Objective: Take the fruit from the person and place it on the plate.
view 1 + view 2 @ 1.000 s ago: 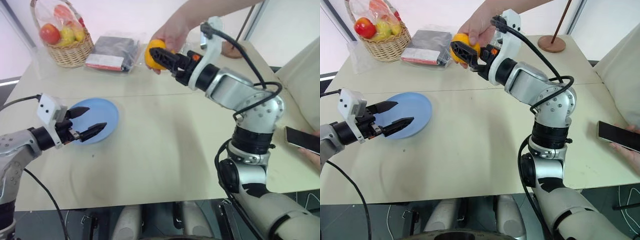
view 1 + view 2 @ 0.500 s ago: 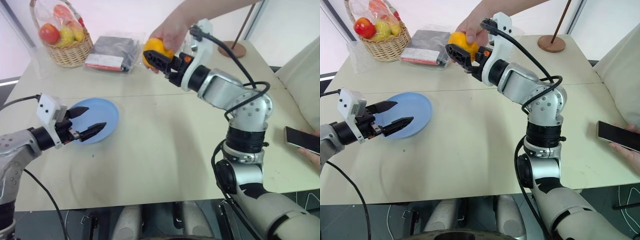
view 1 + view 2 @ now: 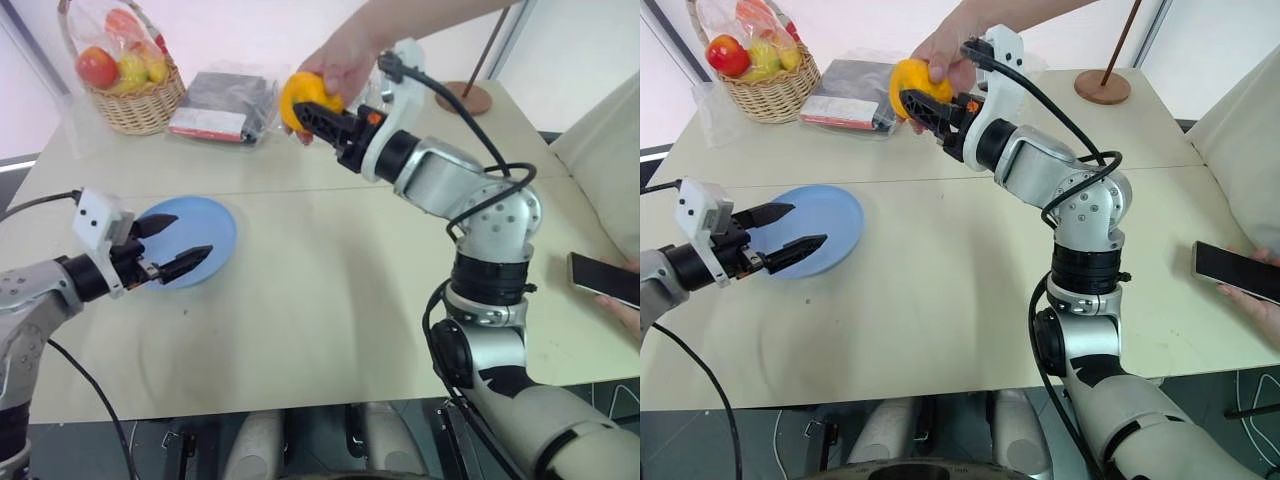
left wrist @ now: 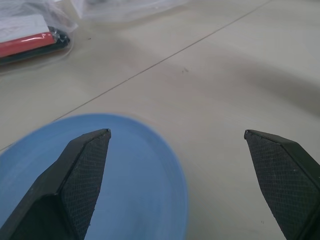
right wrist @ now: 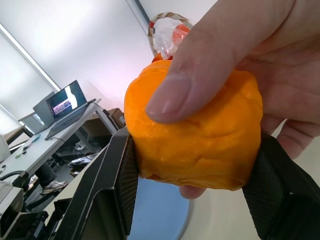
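My right claw (image 3: 923,106) is clamped on the roundish orange-yellow fruit (image 5: 200,132) above the table's far edge, the person's bare hand (image 3: 345,62) apparently gripping it too, so the handover needs their release before I carry it to the round light-blue plate (image 3: 215,235) near the left edge, where my left claw (image 3: 178,246) hovers wide.

A: How many fruits?
B: One orange fruit (image 3: 303,95), plus one red apple (image 3: 99,67) and some yellow fruits in one basket (image 3: 140,105).
A: Plates?
B: One plate (image 3: 215,228). Also two packets (image 3: 222,106), one phone (image 3: 603,279).
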Controlling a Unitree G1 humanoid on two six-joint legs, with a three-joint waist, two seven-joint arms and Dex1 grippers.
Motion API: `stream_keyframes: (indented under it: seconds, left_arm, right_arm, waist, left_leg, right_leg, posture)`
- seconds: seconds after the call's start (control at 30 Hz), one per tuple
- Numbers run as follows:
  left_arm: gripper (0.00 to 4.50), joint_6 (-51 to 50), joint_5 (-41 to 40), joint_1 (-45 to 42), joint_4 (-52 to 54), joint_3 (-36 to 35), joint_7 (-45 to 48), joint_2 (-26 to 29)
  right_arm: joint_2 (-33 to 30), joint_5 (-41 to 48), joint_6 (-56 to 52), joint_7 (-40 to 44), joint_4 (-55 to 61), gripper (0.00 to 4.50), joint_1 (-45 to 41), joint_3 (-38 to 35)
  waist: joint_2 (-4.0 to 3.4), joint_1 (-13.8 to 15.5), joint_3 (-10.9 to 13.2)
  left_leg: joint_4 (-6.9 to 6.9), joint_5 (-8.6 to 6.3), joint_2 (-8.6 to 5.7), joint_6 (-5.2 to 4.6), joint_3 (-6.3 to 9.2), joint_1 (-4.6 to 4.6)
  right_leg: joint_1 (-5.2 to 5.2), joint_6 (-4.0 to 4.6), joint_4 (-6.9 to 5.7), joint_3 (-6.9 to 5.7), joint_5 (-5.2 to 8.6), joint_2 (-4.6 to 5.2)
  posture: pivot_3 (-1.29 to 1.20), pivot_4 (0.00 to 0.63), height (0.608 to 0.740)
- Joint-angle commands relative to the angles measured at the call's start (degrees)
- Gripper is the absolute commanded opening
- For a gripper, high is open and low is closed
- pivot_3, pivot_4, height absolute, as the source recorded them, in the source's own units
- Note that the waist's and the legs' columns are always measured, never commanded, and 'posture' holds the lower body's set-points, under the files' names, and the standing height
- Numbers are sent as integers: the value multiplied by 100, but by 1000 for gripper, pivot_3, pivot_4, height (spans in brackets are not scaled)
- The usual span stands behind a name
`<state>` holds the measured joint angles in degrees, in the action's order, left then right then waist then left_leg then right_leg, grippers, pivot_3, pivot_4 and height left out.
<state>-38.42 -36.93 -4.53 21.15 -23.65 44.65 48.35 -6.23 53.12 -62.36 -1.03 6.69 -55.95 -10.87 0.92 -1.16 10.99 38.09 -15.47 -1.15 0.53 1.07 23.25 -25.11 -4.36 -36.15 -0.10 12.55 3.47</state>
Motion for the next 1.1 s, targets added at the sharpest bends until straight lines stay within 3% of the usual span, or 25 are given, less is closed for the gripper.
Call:
stream_keyframes:
  seconds: [0.03, 0.3, 0.5, 0.83, 1.1]
  left_arm:
    - [4500, -27, -106, 33, 227, -332, -7, 138]
    - [4500, -152, -99, 338, 340, -785, -33, 271]
    - [4500, -113, 121, 985, 545, -1585, -335, 181]
    - [4500, -350, -10, 1698, 859, -2587, -396, 107]
    - [4500, -584, -222, 1848, 1093, -2816, -451, 112]
  right_arm:
    - [-178, 71, -133, 469, 360, 2232, 39, 298]
    - [-229, -520, 207, 1714, 183, 2232, 328, 1590]
    - [470, -1432, 1255, 2472, -885, 2232, 46, 2341]
    - [1444, -2607, 2761, 3405, -2855, 2232, -364, 2705]
    - [2052, -3289, 3692, 3629, -3974, 2232, -350, 2712]
  waist:
    - [0, 0, 0]
    - [0, -28, 0]
    - [-1, -130, 0]
    - [1, -138, -1]
    - [2, -140, -2]
  left_leg:
    - [0, 0, 0, 0, 0, 2]
    - [-6, 0, 1, 0, 0, 4]
    - [-9, 0, 2, 0, 1, 5]
    - [-16, -2, -1, 5, 4, 9]
    - [-28, 1, -1, 15, 10, 10]
  right_leg:
    - [-2, 0, 0, 0, 0, 0]
    - [-8, 0, 1, 0, 0, -1]
    - [-13, 0, 0, 0, 0, -1]
    - [-19, 3, 5, 3, 0, 13]
    - [-25, 28, 6, 4, 8, 16]
  posture:
    - [0, 150, 740]
    - [0, 150, 740]
    - [0, 150, 740]
    - [0, 150, 740]
    - [0, 150, 740]
